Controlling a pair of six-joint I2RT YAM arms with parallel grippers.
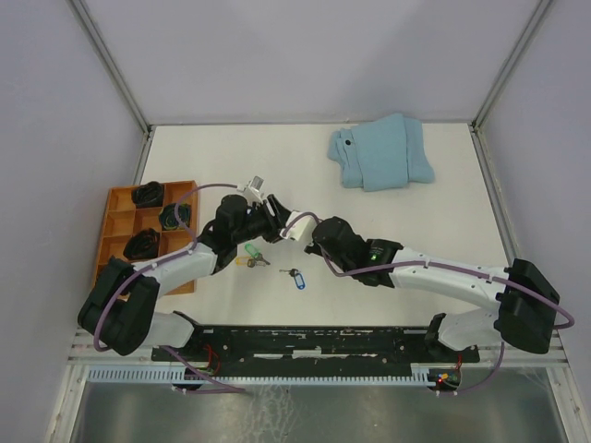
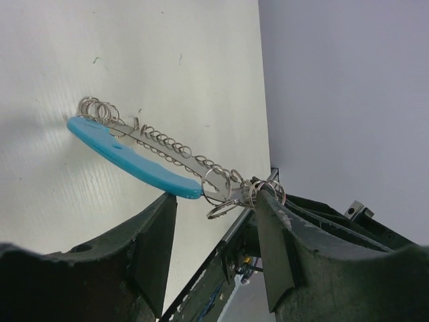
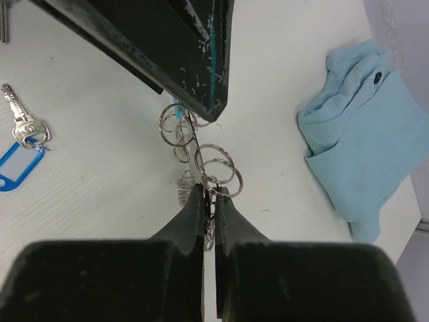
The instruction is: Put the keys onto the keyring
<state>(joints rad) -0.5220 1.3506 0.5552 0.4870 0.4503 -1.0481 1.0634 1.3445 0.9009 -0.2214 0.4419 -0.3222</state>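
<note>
Little looks done: the right gripper [image 3: 213, 194] pinches the keyring [image 2: 134, 157], the left gripper [image 2: 218, 208] has its jaws spread around it, and the keys [image 1: 295, 277] lie unthreaded on the table [image 1: 416, 221].

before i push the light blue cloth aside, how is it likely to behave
The light blue cloth lies in soft, rumpled folds, so it is probably floppy and would bunch up rather than slide as one piece. It looks thin, so likely light; lifted by one corner it would probably drape and unfold.
</note>
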